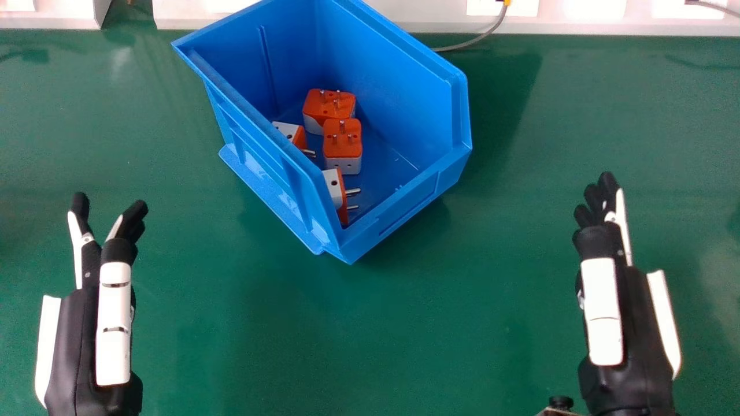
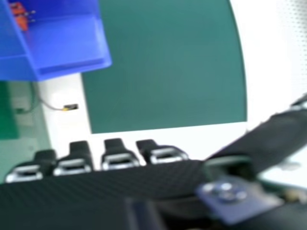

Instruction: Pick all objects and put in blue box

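Blue box (image 1: pixel 393 225) with four orange-and-white plugs (image 1: pixel 342 144) inside

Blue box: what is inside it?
Four orange-and-white adapters lie inside the blue box, metal prongs showing. Its left wall hides part of two adapters and the floor behind it; what is there cannot be seen.

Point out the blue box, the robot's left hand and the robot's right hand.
Blue box (image 1: pixel 399 222): head view, on the rim side of its low front wall.
Left hand (image 1: pixel 115 323): head view, on the white panel along the back of the hand.
Right hand (image 1: pixel 602 312): head view, on its white panel.
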Robot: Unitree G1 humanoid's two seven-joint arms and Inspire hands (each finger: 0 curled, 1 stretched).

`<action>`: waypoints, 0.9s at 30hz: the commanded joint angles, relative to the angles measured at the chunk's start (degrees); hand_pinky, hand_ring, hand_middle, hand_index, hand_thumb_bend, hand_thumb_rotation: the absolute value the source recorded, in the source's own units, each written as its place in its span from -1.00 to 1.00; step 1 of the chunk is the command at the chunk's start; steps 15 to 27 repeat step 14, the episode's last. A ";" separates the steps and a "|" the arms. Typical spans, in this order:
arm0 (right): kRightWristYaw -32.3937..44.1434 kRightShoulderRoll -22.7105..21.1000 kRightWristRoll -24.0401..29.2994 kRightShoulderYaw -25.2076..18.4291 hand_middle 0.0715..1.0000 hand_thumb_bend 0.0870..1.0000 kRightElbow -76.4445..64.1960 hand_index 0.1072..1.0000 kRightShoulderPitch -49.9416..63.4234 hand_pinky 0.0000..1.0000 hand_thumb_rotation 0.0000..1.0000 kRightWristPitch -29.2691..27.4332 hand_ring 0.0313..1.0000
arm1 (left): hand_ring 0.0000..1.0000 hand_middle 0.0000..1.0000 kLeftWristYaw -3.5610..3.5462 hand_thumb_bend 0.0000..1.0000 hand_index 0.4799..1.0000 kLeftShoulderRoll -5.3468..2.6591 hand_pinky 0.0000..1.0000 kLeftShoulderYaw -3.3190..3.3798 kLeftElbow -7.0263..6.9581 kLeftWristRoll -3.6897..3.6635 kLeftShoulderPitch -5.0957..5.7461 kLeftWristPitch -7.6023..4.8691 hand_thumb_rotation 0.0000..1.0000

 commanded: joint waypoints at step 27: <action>3.51 -3.32 4.18 -6.42 1.00 -0.09 10.13 1.00 -16.46 1.00 1.00 -0.43 1.00 | 0.87 0.83 3.62 -0.13 0.74 1.91 0.89 -1.05 -2.57 4.22 -9.77 7.52 0.84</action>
